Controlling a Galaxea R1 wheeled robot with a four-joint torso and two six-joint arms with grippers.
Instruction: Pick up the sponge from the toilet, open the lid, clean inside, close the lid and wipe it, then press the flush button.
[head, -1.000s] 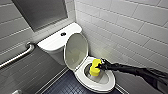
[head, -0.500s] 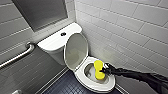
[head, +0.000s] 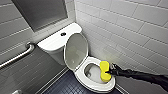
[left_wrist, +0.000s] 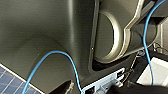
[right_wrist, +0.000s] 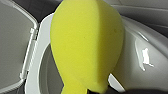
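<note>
The white toilet (head: 98, 88) stands in the corner with its lid (head: 76, 51) raised upright against the tank. My right gripper (head: 110, 72) reaches in from the right and is shut on the yellow sponge (head: 104, 71), pinching it at its middle. The sponge sits over the right side of the bowl, at the seat rim. Up close in the right wrist view, the sponge (right_wrist: 87, 45) bulges in front of the seat (right_wrist: 37, 65) and the open lid (right_wrist: 12, 37). The small dark flush button (head: 63, 34) sits on top of the tank. My left gripper is open.
White tiled walls close in behind and to the right of the toilet. A metal grab bar (head: 17, 57) runs along the left wall. Dark small-tiled floor (head: 65, 86) lies in front of the bowl. A blue cable (left_wrist: 62, 57) crosses my own dark body panels in the left wrist view.
My right gripper has carried the sponge to the right, from over the middle of the bowl to its right rim. The lid has stayed up.
</note>
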